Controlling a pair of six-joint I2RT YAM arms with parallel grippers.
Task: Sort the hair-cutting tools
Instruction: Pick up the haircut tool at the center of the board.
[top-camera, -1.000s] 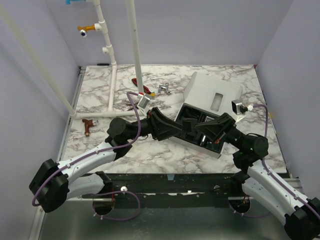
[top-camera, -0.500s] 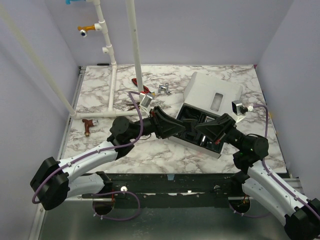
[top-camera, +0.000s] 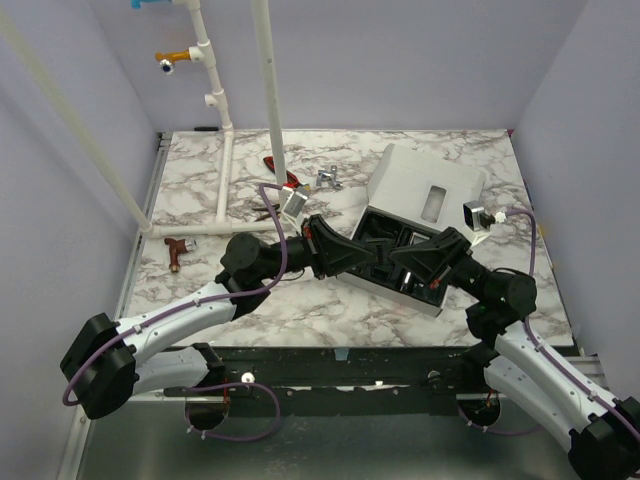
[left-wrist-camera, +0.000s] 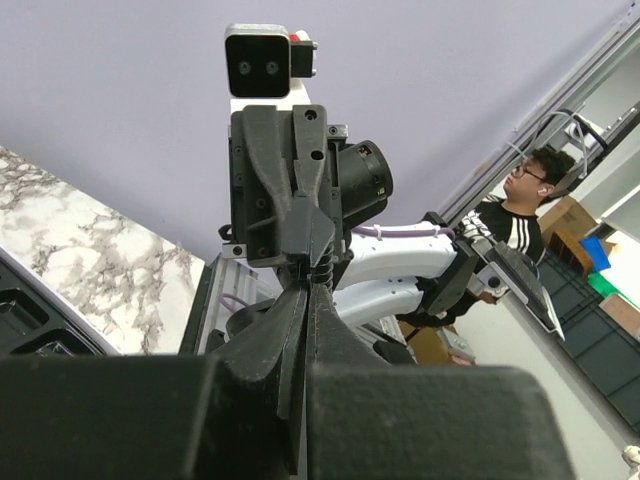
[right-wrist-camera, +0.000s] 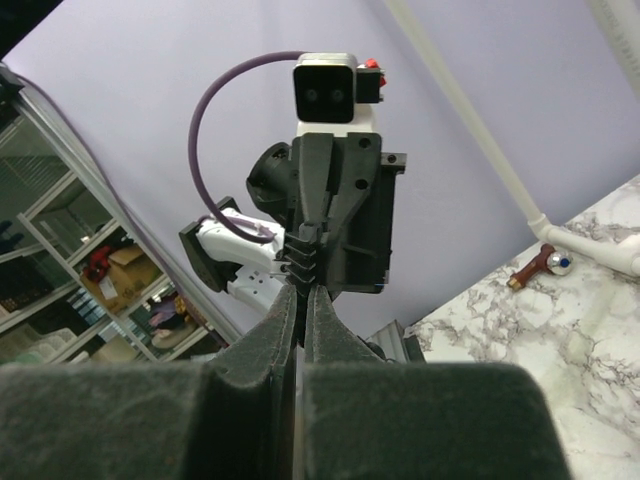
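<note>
A small black ribbed hair-cutting piece sits between the two grippers, which meet tip to tip over the open case. My left gripper is shut on it, its fingers pressed together around its near end. In the right wrist view the same ribbed piece sits at the tips of my right gripper, whose fingers are shut together. From above, the piece shows between the left gripper and right gripper. Other black pieces lie in the case's dark compartments.
The case's white lid leans open behind it. A reddish-brown T-shaped piece lies at the left edge. A red-handled tool and a silver part lie near the white pipes.
My left gripper has reached a little further right and closed onto the ribbed piece. The right gripper's fingers are still shut.
</note>
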